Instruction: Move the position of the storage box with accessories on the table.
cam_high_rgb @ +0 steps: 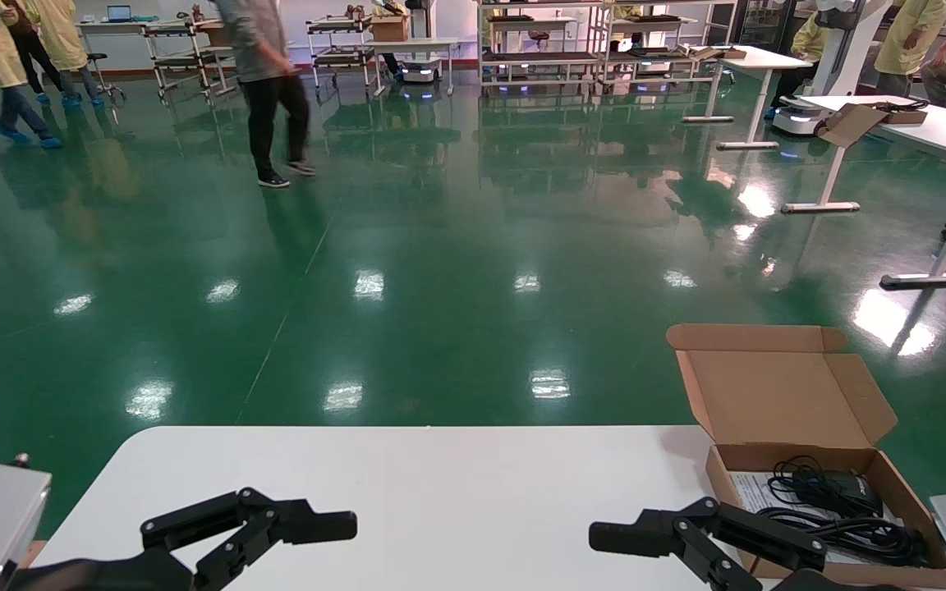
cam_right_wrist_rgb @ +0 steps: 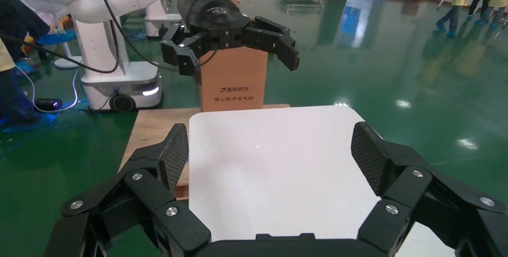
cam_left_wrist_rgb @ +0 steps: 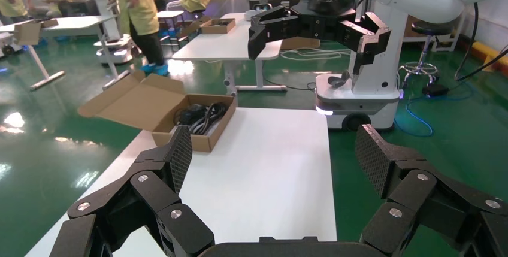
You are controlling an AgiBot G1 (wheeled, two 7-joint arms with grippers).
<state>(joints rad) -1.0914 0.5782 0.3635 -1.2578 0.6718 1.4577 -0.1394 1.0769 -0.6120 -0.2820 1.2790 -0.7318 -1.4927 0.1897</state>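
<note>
Brown cardboard box (cam_high_rgb: 826, 484) at the table's (cam_high_rgb: 440, 484) right edge, flap up, black cables (cam_high_rgb: 834, 513) and white paper (cam_high_rgb: 748, 491) inside. Smooth white top. Left gripper (cam_high_rgb: 309, 525) and right gripper (cam_high_rgb: 637, 538) high above the near edge, both spread wide, holding nothing.

Table (cam_high_rgb: 440, 484): one, white, lower centre of the frame.
Storage box (cam_high_rgb: 777, 394): one, cardboard, lid open, lower right.
Accessories inside it: one black mouse (cam_high_rgb: 847, 491), one bundle of black cables (cam_high_rgb: 851, 529), one printed sheet (cam_high_rgb: 748, 490).
Grippers: two, left gripper (cam_high_rgb: 321, 525) and right gripper (cam_high_rgb: 625, 538), along the bottom edge.
</note>
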